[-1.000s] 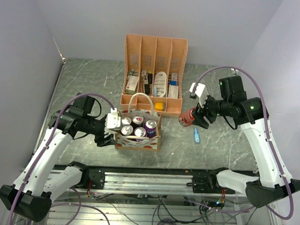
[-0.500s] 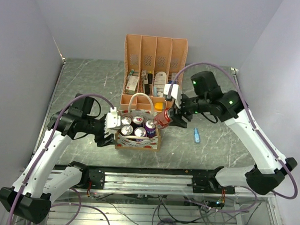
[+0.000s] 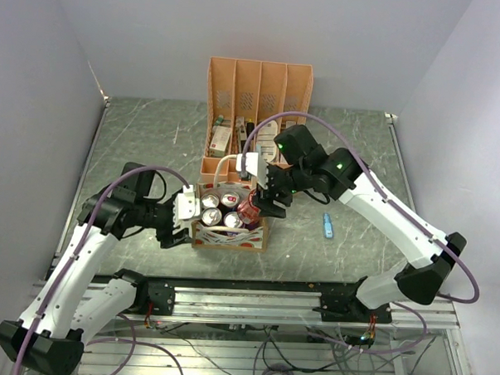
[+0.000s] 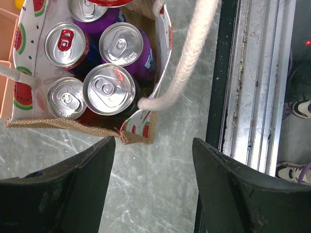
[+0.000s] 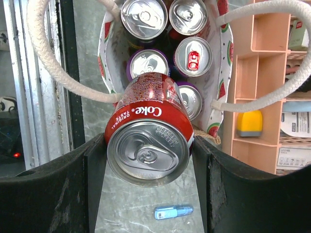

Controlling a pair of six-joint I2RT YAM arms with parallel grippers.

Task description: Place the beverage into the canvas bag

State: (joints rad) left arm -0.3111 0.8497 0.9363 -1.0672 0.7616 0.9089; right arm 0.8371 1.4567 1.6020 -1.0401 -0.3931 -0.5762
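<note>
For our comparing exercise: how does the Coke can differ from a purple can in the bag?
The Coke can is red, tilted and held by the right gripper over the bag; the purple can stands upright inside it, ungripped. Both have unopened silver tops.

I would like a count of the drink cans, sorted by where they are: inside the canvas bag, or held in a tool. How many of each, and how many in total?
Cans standing in the canvas bag: 5
Coke can held in the right tool: 1
Total: 6
</note>
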